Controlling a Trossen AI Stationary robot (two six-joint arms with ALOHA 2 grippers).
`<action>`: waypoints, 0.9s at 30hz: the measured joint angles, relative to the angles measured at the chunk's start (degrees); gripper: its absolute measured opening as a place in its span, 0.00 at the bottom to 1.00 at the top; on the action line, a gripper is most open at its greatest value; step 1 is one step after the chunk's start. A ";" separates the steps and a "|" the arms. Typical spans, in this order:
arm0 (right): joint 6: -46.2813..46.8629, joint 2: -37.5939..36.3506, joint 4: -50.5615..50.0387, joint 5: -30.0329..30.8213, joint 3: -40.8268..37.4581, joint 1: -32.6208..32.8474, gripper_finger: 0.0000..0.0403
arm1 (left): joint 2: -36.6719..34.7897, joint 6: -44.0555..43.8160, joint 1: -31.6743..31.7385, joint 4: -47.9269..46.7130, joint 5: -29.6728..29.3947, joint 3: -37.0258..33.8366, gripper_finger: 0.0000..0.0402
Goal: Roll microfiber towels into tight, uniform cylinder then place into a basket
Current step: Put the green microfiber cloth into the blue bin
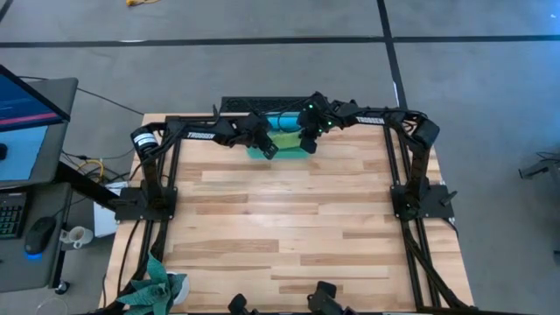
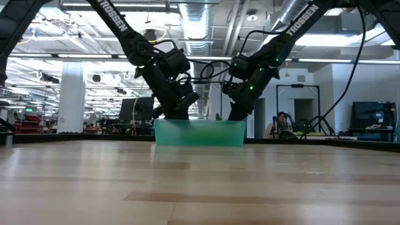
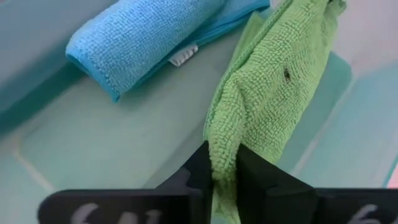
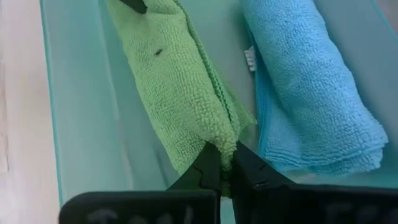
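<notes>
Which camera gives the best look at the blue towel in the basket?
The right wrist view: the rolled blue towel lies full length in the basket beside the green towel. The left wrist view shows one end. The high view shows a sliver between the grippers; the low view shows only the basket wall.

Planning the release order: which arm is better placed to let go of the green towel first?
Neither clearly: left tool and right tool each pinch an end of the green towel inside the basket.
</notes>
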 joint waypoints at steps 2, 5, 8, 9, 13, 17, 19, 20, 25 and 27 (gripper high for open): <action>0.02 0.00 -0.02 0.15 0.00 -0.01 0.06 | 0.00 -0.45 0.01 -0.02 -0.24 -0.02 0.12; 0.14 0.00 -0.45 0.70 -0.07 -0.09 0.06 | 0.00 -1.00 0.09 -0.02 -0.19 -0.11 0.19; 0.48 -0.02 -0.75 0.68 -0.09 -0.13 0.06 | 0.00 -1.04 0.11 0.00 -0.09 -0.13 0.28; 0.52 -0.02 -0.88 0.68 -0.09 -0.13 0.06 | 0.00 -1.04 0.11 -0.07 -0.02 -0.13 0.31; 2.00 -0.02 -1.11 0.64 -0.09 -0.11 0.08 | -1.19 -0.23 0.22 0.26 -0.03 -0.15 0.38; 2.87 -0.02 -1.18 0.64 -0.09 -0.11 0.09 | -4.49 1.30 0.22 1.76 -2.41 -0.15 0.40; 3.52 -0.02 -1.16 0.64 -0.09 -0.11 0.10 | -6.53 2.05 0.22 1.73 -4.13 -0.15 0.40; 3.49 -0.02 -1.16 0.64 -0.09 -0.09 0.10 | -7.45 2.57 0.22 1.78 -5.06 -0.15 0.40; 3.53 -0.02 -1.14 0.60 -0.09 0.28 0.19 | -11.39 3.20 0.22 0.48 -6.55 -0.15 0.40; 3.98 -0.02 -1.11 0.58 -0.11 0.35 0.25 | -12.52 3.21 0.22 -0.16 -6.60 -0.15 0.40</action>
